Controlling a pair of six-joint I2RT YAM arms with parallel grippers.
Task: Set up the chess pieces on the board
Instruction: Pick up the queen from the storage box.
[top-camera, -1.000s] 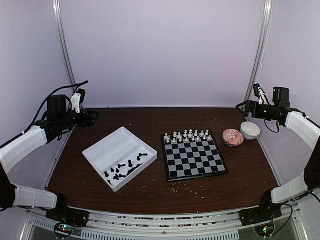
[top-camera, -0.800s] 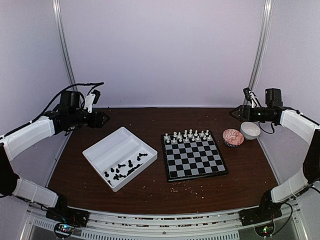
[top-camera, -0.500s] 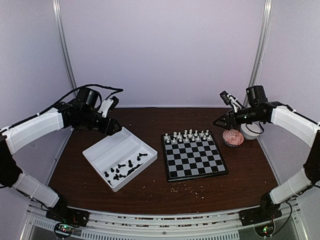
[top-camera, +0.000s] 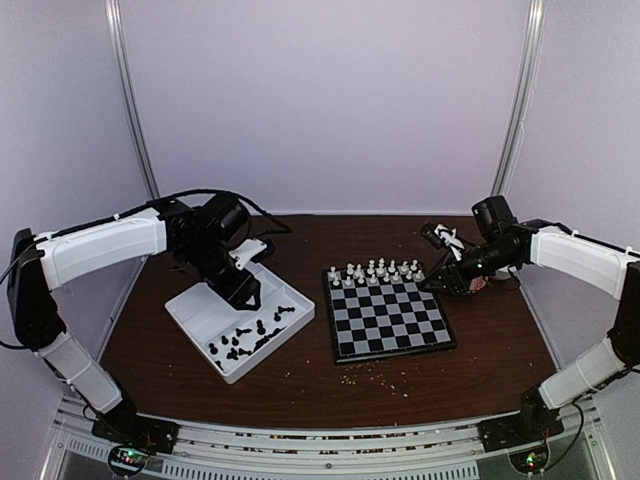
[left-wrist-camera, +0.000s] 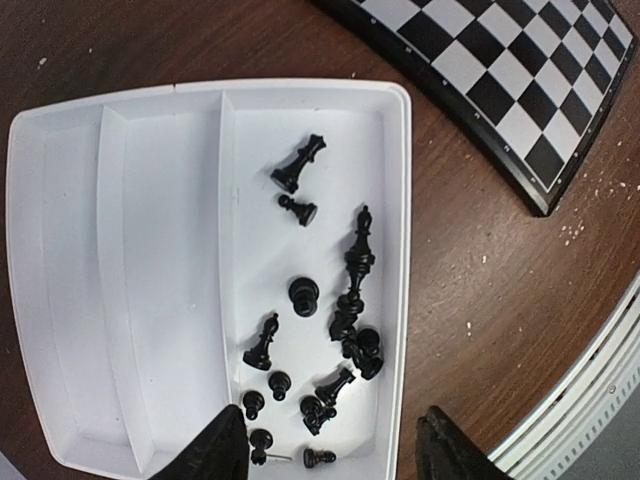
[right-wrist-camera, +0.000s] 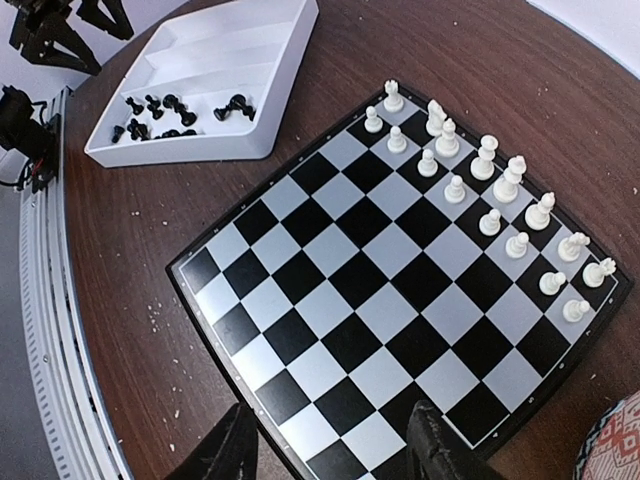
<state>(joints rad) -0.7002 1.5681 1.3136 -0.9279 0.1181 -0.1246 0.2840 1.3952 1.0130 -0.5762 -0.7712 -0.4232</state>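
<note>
While the left gripper (left-wrist-camera: 335, 455) hangs over the white tray (left-wrist-camera: 150, 280), fingers spread and nothing between them, the chess pieces (left-wrist-camera: 345, 320) lie directly beneath and just ahead of it. All sit in the tray's near-right compartment, the one beside the board (top-camera: 390, 325).

- Most are toppled and a few stand upright, with axes pointing every way.
- One tall piece lies lengthwise, roughly square to the line between the fingertips. It looks the easiest to pinch across its stem.
- Several pieces at the near end are clumped and touching. A grab there risks taking two.

Right gripper (right-wrist-camera: 330, 450): also spread and holding nothing, poised over the board's far right edge, well apart from the tray. The left arm is plainly nearer the pieces.

The board sits on the counter (top-camera: 300, 385), just right of the tray. White pieces (right-wrist-camera: 455, 188) fill its two far rows, and no black piece stands on it yet. Judged stage: the first pick, with the carry running rightward to the near rows.
</note>
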